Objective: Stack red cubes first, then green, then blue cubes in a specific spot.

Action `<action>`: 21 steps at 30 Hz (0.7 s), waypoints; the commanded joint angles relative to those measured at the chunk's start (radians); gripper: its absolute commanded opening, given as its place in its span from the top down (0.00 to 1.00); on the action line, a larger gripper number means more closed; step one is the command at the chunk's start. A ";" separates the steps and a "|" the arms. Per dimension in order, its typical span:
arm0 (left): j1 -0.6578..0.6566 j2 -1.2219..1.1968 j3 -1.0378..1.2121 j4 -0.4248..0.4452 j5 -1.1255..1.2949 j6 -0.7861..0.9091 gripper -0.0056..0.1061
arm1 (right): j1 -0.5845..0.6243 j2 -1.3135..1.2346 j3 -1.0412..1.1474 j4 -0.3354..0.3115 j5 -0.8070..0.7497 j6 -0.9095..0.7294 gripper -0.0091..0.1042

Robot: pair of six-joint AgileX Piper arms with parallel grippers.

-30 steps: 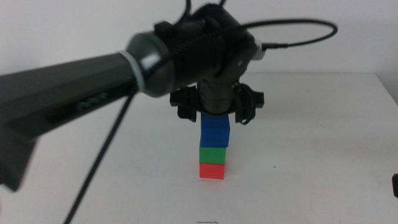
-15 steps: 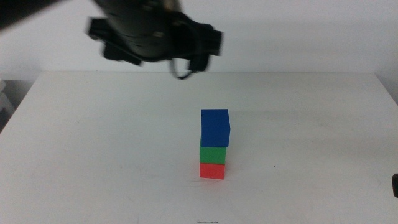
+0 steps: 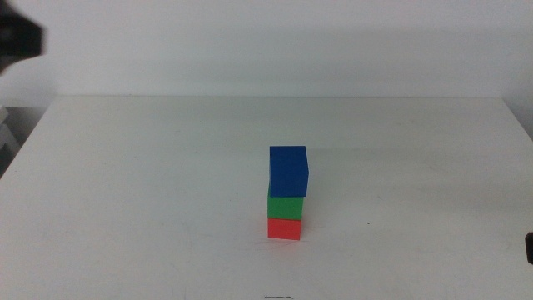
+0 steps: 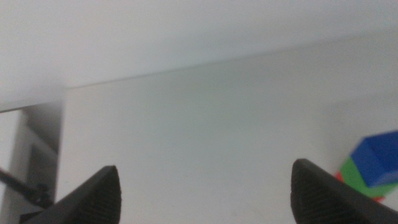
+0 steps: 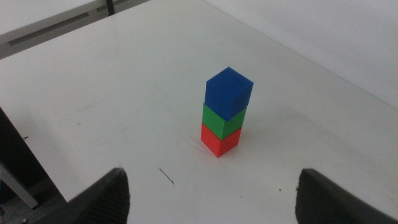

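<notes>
The red cube point(image 3: 284, 228) sits on the white tabletop point(image 3: 150, 192). The green cube point(image 3: 285, 206) rests on it and the blue cube point(image 3: 288, 171) is on top, turned slightly askew. The stack stands alone, with no gripper touching it. My left gripper point(image 4: 205, 186) is open and empty, well away from the stack; its wrist view shows the blue cube point(image 4: 376, 158) and the green cube point(image 4: 364, 180) off to one side. My right gripper point(image 5: 211, 193) is open and empty, facing the blue cube point(image 5: 229, 93), green cube point(image 5: 222, 121) and red cube point(image 5: 219, 142) from a distance.
A dark blurred part of the left arm point(image 3: 17, 37) shows at the top left corner of the middle view. A dark bit of the right arm point(image 3: 529, 246) shows at the right edge. The table's left edge point(image 3: 21, 142) drops to a darker area.
The left arm, which stood over the blue cube a second ago, has lifted off and swung away to the upper left. The stack has stayed in place.
</notes>
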 commanded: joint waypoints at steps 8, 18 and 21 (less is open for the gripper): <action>0.163 -0.175 0.107 -0.156 -0.112 0.067 0.11 | -0.005 0.004 -0.026 -0.005 -0.076 -0.005 0.26; 0.163 -0.233 0.107 -0.133 -0.116 0.067 0.11 | -0.005 0.004 -0.026 -0.005 -0.076 -0.005 0.26; 0.163 -0.282 0.107 -0.131 -0.116 0.065 0.11 | -0.005 0.004 -0.026 -0.005 -0.076 -0.005 0.26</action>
